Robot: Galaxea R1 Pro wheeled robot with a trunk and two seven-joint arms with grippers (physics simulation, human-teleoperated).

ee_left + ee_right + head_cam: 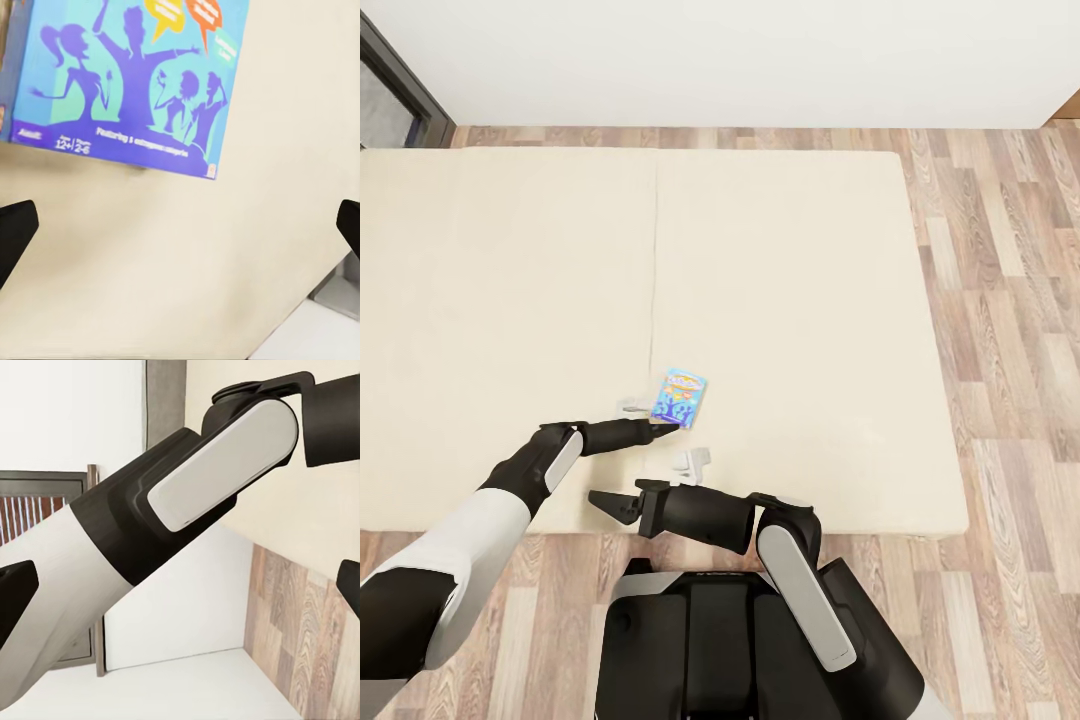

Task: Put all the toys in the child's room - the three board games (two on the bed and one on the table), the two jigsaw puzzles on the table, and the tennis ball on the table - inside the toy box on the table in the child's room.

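While my left gripper hung just short of the blue board game, its jaws were spread wide and held nothing; in the left wrist view the two fingertips sat at the far edges with bare mattress between them. That box lay flat on the bed, near the near edge, just right of the seam between the two mattress halves. My right gripper waited lower down over the near edge of the bed, pointing left, jaws also parted and empty, its camera looking at my own left arm.

A flat box on a soft mattress gave me little to bite, I judged. The best way seemed to be to come in low along the near short edge, straddle the thickness with one finger under the lip, press lightly into the mattress, and close squarely so the card would not skid away or tilt.
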